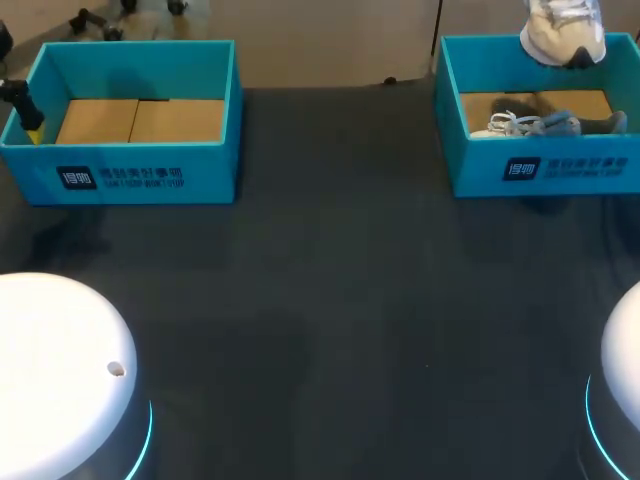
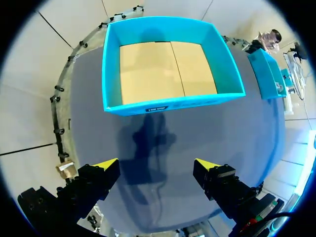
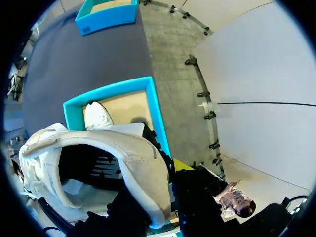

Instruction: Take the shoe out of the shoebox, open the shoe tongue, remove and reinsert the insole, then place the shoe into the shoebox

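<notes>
Above the right shoebox point(image 1: 470, 165), the right end effector point(image 3: 165, 185) pinched a white sneaker point(image 1: 563, 30) by its collar, probably best raised clear of the walls before crossing; the left end effector point(image 2: 157, 167) gaped empty.

Table point(image 1: 330, 300): dark grey matte top, spanning the head view
Edge: curved, small black fittings point(image 2: 59, 89) spaced out beyond it, 9 to 12 o'clock in the left wrist view
Light: soft, even; faint blurred shadows on the top
</notes>
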### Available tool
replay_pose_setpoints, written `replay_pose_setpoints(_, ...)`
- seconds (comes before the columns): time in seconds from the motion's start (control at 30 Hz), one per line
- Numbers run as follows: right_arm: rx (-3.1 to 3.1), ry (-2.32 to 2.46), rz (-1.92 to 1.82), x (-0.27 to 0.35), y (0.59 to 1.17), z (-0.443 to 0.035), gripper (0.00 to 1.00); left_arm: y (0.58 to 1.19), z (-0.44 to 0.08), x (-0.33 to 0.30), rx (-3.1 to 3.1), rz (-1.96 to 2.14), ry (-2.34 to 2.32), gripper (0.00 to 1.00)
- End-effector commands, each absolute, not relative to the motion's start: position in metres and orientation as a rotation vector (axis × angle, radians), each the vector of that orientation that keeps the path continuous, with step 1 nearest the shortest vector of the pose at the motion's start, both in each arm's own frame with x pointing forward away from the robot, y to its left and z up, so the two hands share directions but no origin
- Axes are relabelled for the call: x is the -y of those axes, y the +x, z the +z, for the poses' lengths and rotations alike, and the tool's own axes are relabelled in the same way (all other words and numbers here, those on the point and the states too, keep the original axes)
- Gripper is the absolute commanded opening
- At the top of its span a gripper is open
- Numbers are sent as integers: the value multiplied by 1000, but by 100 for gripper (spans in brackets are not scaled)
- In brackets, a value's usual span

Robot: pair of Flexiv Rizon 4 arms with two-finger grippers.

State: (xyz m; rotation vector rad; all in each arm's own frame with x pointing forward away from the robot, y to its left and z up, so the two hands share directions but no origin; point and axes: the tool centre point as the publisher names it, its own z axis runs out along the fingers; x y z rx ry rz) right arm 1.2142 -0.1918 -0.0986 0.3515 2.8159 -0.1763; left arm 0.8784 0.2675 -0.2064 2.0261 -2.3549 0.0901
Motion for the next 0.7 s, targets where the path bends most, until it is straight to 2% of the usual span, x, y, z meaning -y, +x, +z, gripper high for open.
replay_pose_setpoints(0.03, -2836, 353, -179, 192, 1218, -95, 0, 877, -206, -268, 2357, 92, 2029, 100)
replay_pose_setpoints(0.2, -2836, 353, -179, 192, 1218, -95, 0, 877, -206, -268, 2357, 92, 2029, 100)
replay_pose_setpoints(0.37, -2824, 427, -153, 222, 1235, -96, 0, 877, -206, -268, 2357, 92, 2029, 100)
replay_pose_setpoints(0.7, -2800, 471, -260, 224, 1241, -99, 0, 877, -206, -268, 2357, 92, 2029, 100)
